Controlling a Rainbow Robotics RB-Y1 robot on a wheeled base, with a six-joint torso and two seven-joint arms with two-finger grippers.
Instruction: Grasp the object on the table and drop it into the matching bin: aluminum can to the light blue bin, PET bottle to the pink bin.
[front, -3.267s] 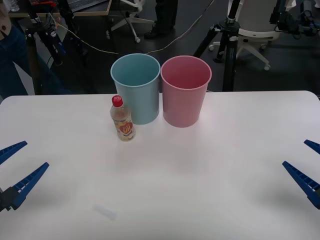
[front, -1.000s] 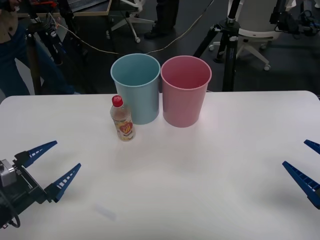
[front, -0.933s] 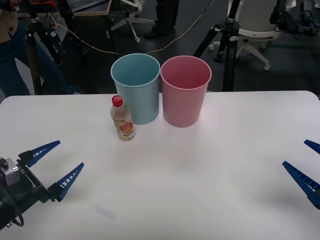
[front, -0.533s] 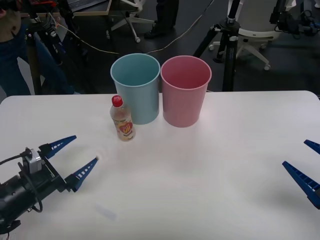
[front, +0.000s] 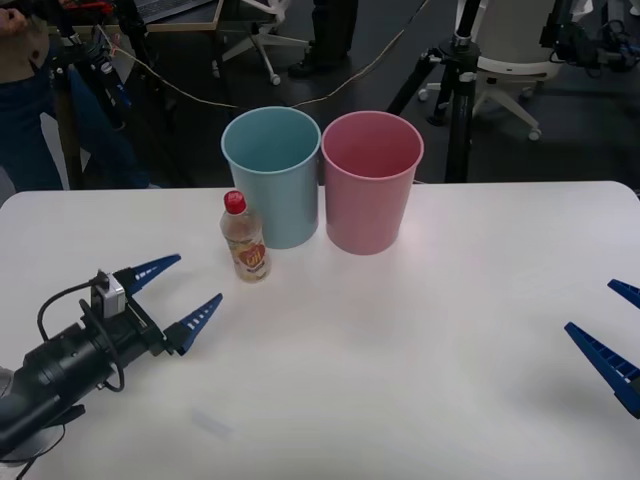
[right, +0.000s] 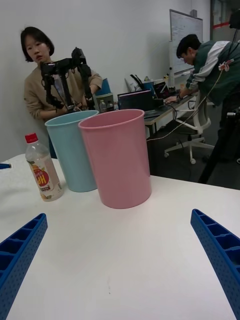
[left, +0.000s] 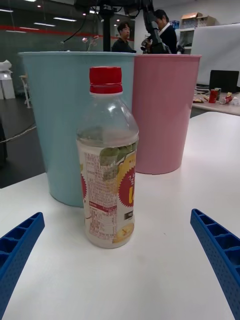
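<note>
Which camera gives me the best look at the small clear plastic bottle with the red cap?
The left wrist view: the small clear plastic bottle stands upright, close and centred, label readable. The front view shows it from above, in front of the light blue bin. The right wrist view shows it farther off.

You have a small clear plastic bottle (front: 245, 239) standing upright on the white worktop (front: 420, 350). It has a red cap, pale yellowish liquid inside, and a yellow and red label around its lower half. Just behind it stands a light blue bin (front: 272, 176), a plain round bucket that narrows toward its base. A pink bin (front: 370, 181) of the same shape and size stands right beside the blue one, on its right. Both bins are upright, with their mouths open. The bottle reaches well over half their height.
</note>
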